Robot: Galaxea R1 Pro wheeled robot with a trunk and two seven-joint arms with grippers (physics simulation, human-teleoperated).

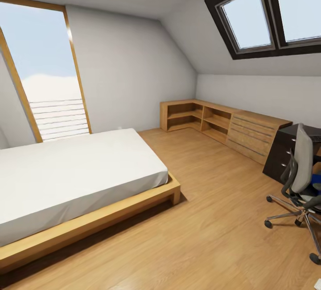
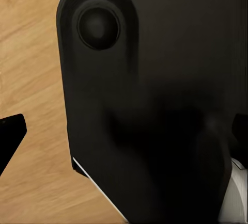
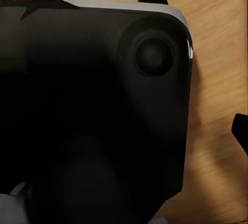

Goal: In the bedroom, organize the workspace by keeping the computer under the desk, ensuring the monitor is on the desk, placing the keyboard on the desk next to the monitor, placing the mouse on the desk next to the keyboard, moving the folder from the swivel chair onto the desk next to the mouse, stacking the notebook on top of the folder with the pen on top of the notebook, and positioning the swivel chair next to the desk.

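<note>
Bedroom floor; swivel chair | folder on seat; desk beside

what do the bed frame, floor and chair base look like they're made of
Bed frame: light wood by the look, matte, warm tan with faint grain.
Floor: wood planks or laminate, plank seams and grain showing, slight sheen.
Chair base: likely polished metal, its silvery spokes catching bright highlights; the casters look like black plastic.

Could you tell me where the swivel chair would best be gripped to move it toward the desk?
Probably the top edge of the backrest of the swivel chair, approached from behind. The back faces the room and rises upright above the seat, while the desk stands beyond it. The armrests are less clearly visible at the picture's edge.
</note>
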